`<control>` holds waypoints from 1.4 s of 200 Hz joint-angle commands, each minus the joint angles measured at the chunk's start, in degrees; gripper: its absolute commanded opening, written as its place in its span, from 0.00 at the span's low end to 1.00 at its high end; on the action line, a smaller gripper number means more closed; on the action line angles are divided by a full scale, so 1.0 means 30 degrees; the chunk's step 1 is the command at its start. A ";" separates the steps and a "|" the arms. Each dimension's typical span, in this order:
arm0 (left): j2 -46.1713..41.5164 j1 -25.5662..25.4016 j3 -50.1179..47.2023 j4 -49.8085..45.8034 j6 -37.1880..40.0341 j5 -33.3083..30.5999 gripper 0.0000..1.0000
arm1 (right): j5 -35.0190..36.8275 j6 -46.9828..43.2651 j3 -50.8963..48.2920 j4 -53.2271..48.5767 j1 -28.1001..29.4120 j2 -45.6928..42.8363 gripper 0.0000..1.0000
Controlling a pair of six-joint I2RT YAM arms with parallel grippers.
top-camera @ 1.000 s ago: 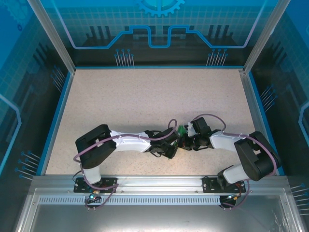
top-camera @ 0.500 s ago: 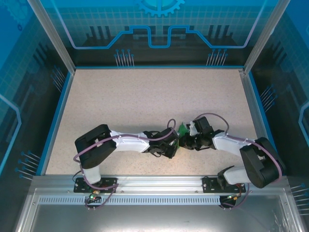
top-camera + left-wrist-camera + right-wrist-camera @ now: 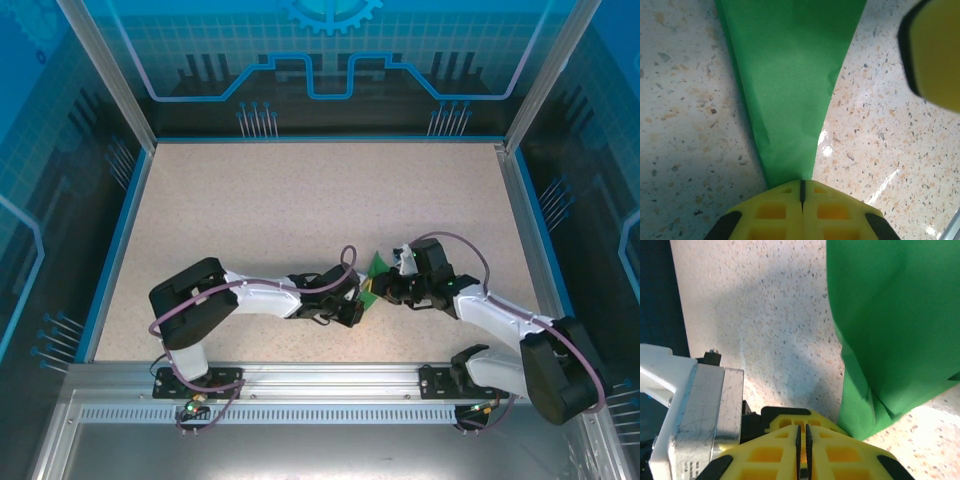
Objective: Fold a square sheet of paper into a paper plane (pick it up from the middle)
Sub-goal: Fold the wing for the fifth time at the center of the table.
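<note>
Left fingers (image 3: 775, 215) pinch green paper (image 3: 790, 75) at tip, open table (image 3: 300, 200) beyond.

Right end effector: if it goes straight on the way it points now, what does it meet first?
Probably the bare table top. Seen from the right end effector, the green paper lies just beside that line, though depth is unclear.

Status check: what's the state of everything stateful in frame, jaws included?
green paper: folded to a taper, narrow end clamped.
left gripper: jaws shut on the green paper's narrow end.
right gripper: jaws shut but for a thin slit; the paper lies beside them, and I can't tell whether they grip it.
</note>
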 commanded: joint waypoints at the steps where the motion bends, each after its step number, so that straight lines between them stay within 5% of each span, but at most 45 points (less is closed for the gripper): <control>1: 0.0792 0.0303 -0.1130 -0.0641 0.0200 -0.0171 0.05 | 0.0123 0.1746 -0.0744 0.2368 0.0323 0.0431 0.13; 87: 0.0785 0.0312 -0.1446 -0.0423 0.0328 0.0072 0.04 | 0.1705 0.3297 -0.0732 0.6361 0.1853 0.4108 0.12; 168: 0.0457 0.0327 -0.1788 -0.0616 0.0419 0.0042 0.04 | 0.4485 0.1813 -0.0211 0.4086 0.1726 0.5086 0.11; 280: 0.0206 0.0312 -0.1883 -0.1232 0.0771 0.0167 0.03 | 0.5282 0.0689 0.0436 0.3458 0.0836 0.6328 0.11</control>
